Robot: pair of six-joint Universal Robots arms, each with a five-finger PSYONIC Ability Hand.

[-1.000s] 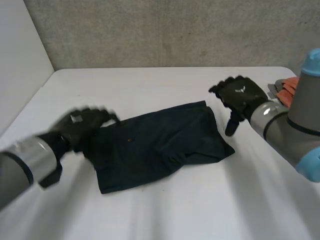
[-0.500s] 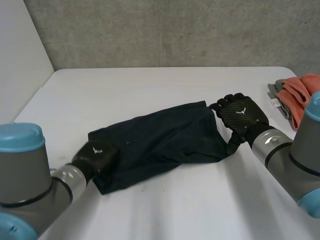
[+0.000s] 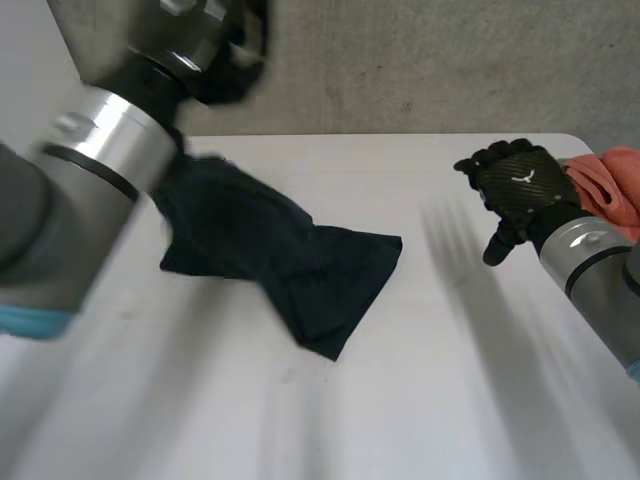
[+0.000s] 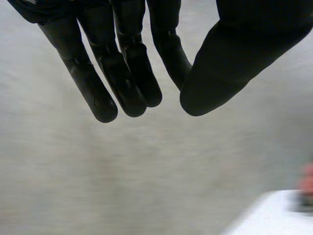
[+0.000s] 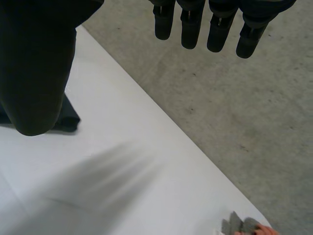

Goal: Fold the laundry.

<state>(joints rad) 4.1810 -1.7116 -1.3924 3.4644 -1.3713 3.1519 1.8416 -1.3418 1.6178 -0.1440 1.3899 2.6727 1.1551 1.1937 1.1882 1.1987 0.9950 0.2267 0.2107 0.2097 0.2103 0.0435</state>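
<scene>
Cloth (image 3: 300,270) lies bunched on the table (image 3: 450,400). Left hand (image 4: 124,78) is up high, fingers closed and empty. Right hand (image 3: 515,185) has loose, empty fingers.

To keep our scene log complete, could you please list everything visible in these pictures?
Dark cloth: one, blue-black, bunched on the table's left half.
Orange cloth: one pile, orange-red, at the table's right edge, beyond the right hand.
Table: one, white, beneath everything.
Wall: one, grey, behind the table.
Left hand: one, black, closed, held high in front of the wall.
Right hand: one, black, open, above the table's right side, apart from the dark cloth.
</scene>
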